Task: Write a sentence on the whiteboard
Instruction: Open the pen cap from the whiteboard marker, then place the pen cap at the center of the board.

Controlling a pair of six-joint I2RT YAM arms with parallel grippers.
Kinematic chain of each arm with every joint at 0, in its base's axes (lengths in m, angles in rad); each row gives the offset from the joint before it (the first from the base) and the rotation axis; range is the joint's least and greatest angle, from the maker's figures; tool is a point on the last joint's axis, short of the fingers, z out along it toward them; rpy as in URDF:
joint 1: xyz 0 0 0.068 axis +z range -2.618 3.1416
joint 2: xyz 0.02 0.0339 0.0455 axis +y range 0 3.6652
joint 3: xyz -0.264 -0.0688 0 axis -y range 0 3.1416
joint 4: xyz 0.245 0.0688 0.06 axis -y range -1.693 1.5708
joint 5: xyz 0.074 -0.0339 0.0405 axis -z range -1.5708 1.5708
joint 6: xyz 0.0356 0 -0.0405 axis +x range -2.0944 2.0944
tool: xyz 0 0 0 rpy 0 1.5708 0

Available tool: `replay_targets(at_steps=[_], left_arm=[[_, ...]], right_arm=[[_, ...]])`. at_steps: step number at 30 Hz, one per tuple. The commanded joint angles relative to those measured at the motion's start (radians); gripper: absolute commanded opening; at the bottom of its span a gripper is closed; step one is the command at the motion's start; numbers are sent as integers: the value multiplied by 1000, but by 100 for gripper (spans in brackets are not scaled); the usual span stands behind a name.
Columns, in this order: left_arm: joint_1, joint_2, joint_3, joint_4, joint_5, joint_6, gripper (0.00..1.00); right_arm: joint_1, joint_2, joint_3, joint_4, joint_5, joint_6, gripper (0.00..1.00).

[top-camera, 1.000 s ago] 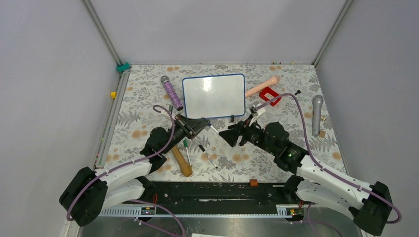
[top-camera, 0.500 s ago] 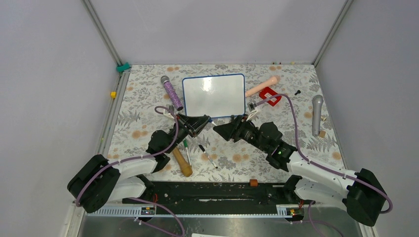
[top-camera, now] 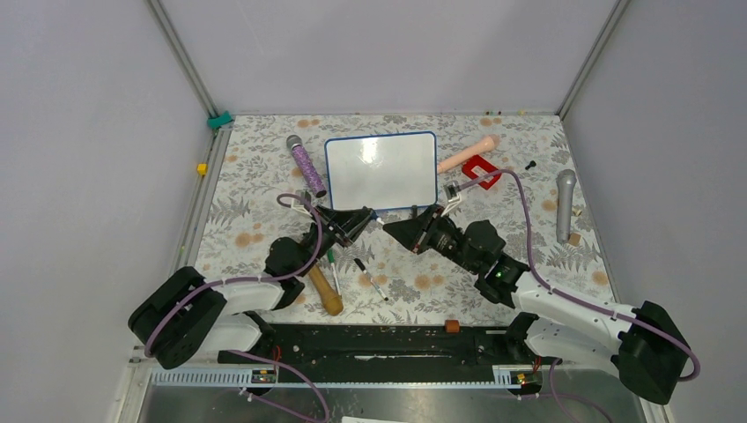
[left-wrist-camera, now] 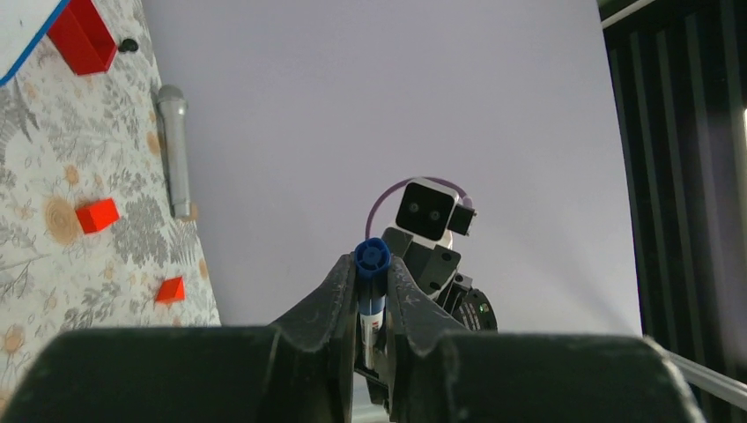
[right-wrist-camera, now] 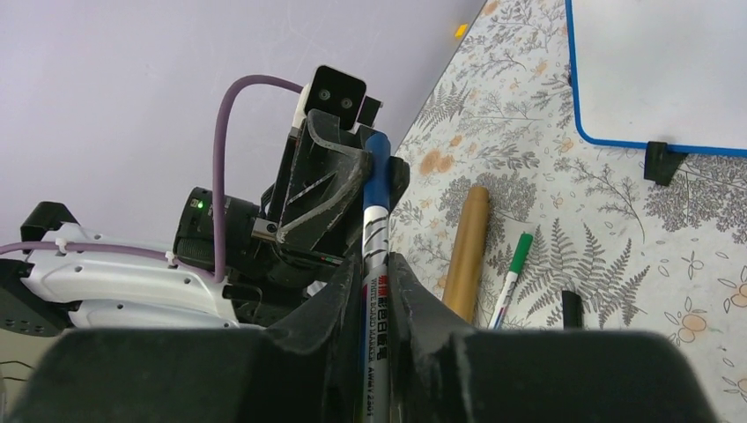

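The whiteboard (top-camera: 380, 170) lies flat at the back middle of the table, its face blank; no sentence shows on it. It also appears in the right wrist view as the whiteboard (right-wrist-camera: 669, 62). In front of it the two arms meet tip to tip over a blue whiteboard marker (top-camera: 380, 220). My left gripper (top-camera: 370, 216) is shut on the marker's blue cap (left-wrist-camera: 372, 258). My right gripper (top-camera: 390, 228) is shut on the marker's white printed barrel (right-wrist-camera: 373, 282). From the left wrist, the left gripper (left-wrist-camera: 372, 273) pinches the cap; from the right wrist, the right gripper (right-wrist-camera: 374, 264) clamps the barrel.
A wooden-handled tool (top-camera: 323, 286), a green-capped pen (top-camera: 332, 264) and a black-capped pen (top-camera: 372, 278) lie under the left arm. A purple microphone (top-camera: 306, 166) sits left of the board. A peach cylinder (top-camera: 467, 155), a red block (top-camera: 481, 171) and a grey microphone (top-camera: 565, 203) lie to the right.
My right gripper has moved left to the left gripper's tip and shut on the marker's barrel. The left gripper has kept its hold and shifted slightly.
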Motion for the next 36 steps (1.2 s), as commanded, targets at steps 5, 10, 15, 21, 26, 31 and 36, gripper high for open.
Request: replay_targets(at_steps=[5,10,15,21,26,31,36], left_arm=[[292,-139,-77,-44,143,-7,0],[562,-349,-29,-502,289,209,0],[607,-548,202,-1277,84,652,0],[606,-559,164,-1397,-72,778,13],[606,-402,197,-1374,-12,847,0],[606,-268,250,-1401,-30,913,0],[609,-167,269,-1406,-35,928,0]], right_arm=[[10,-154,-119,25,171,6,0],[10,-182,-152,-5,224,21,0],[10,-164,-116,-112,277,28,0],[10,-118,-76,-206,325,72,0],[9,-56,13,-387,388,117,0],[10,-2,76,-477,397,131,0],[10,4,75,-463,389,123,0]])
